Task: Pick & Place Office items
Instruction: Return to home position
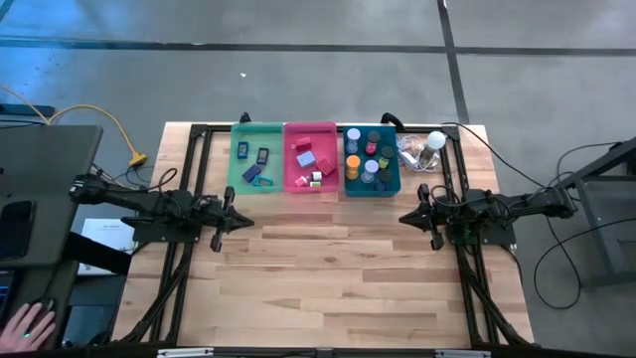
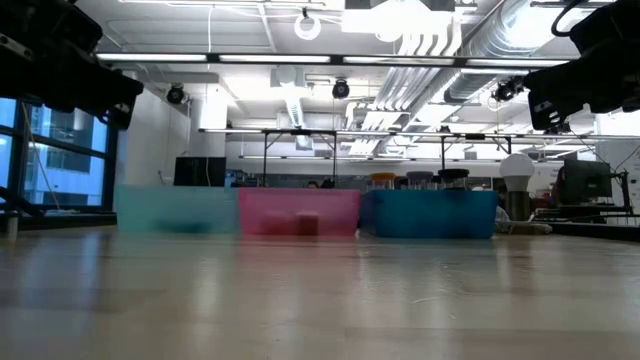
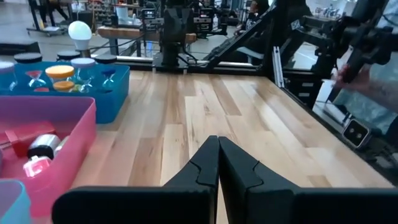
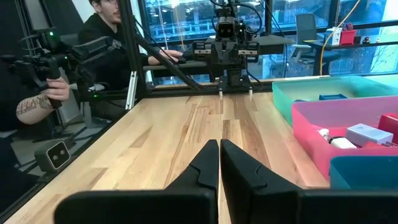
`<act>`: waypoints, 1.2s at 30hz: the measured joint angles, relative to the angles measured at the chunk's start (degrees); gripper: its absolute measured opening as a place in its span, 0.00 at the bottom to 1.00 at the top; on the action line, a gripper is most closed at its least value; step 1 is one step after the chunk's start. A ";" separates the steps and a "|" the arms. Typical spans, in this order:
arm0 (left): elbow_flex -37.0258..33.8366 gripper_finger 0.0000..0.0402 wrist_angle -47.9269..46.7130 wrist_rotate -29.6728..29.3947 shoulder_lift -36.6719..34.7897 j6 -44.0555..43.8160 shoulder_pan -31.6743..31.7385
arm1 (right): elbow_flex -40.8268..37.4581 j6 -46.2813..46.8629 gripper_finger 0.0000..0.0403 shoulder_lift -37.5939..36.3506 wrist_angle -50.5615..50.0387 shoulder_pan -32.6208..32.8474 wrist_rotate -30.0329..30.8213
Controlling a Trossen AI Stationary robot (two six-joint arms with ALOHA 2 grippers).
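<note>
The office items lie sorted in three bins at the table's far edge: dark clips and blue pieces in the green bin (image 1: pixel 256 159), red, pink and lavender blocks in the pink bin (image 1: pixel 311 161), small clear jars with lids in the teal bin (image 1: pixel 371 164). My left gripper (image 1: pixel 248 220) waits shut above the table's left side, pointing level toward the middle. My right gripper (image 1: pixel 402 219) waits shut above the right side, facing it. Both are well short of the bins and hold nothing. In each wrist view the fingers (image 3: pixel 217 163) (image 4: pixel 219 163) meet with no gap.
A white bulb with clear plastic clutter (image 1: pixel 425 149) sits right of the teal bin. The black frame (image 1: pixel 199 134) runs round the table's sides. A person's hand (image 1: pixel 30 323) rests at the left; a person (image 4: pixel 106 37) with a handheld device sits beyond the table.
</note>
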 joint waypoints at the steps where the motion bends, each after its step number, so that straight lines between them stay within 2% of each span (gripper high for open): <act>1: -0.02 0.00 0.00 0.01 0.00 -0.78 0.00 | 0.00 0.00 0.01 0.00 0.00 0.00 0.00; 36: -0.02 0.00 0.21 0.09 0.00 -1.67 0.00 | -0.02 0.00 0.01 0.00 -0.04 0.00 0.00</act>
